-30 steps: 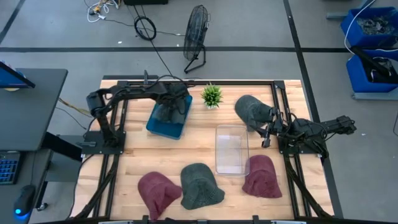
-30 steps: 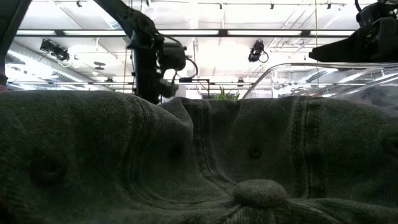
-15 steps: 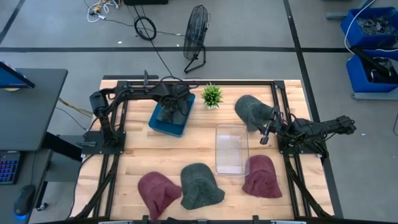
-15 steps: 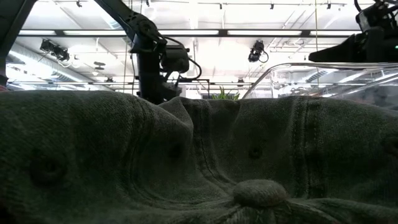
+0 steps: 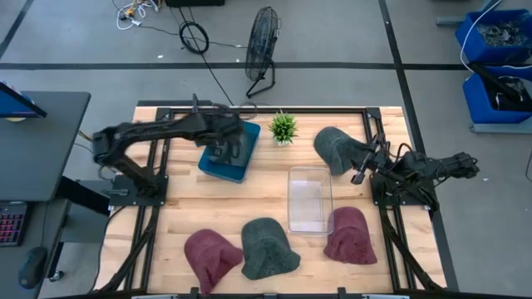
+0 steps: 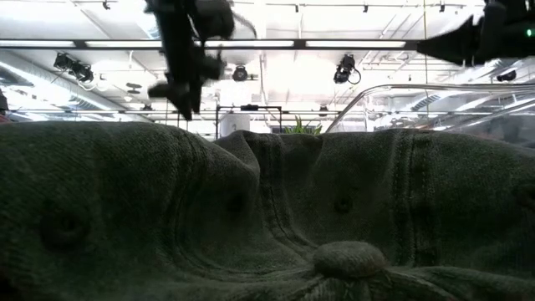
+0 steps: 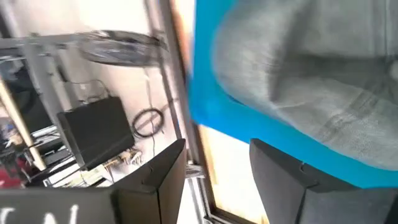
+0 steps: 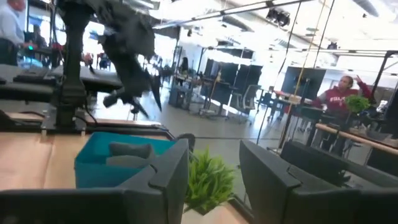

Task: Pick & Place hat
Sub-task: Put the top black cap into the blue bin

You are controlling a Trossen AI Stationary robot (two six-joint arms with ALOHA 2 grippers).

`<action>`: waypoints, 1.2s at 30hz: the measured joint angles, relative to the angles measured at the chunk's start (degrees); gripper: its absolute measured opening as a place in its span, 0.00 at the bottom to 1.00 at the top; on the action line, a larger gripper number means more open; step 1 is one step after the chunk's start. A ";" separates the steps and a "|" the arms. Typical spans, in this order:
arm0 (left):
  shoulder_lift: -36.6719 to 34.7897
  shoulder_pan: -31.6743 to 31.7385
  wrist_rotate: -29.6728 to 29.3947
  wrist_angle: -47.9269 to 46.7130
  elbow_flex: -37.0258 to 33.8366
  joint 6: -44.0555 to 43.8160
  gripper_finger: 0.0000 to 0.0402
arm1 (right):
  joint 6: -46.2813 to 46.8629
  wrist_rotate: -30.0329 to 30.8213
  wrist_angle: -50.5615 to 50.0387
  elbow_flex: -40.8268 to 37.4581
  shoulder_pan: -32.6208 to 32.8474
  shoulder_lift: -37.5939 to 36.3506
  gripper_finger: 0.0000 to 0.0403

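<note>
One grey hat (image 5: pixel 226 146) in blue bin (image 5: pixel 212 169)

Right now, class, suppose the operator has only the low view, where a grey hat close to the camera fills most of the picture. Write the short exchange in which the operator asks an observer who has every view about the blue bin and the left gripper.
Operator: Is anything in the blue bin?
Observer: Yes, a grey hat lies inside the blue bin.
Operator: Is the left gripper holding that hat?
Observer: No. The left gripper hangs over the bin with its fingers open and nothing between them.
</note>
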 joint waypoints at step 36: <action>-18.32 2.03 9.67 3.48 0.00 -7.65 0.45 | -9.97 -21.80 -59.55 40.06 -45.67 72.71 0.27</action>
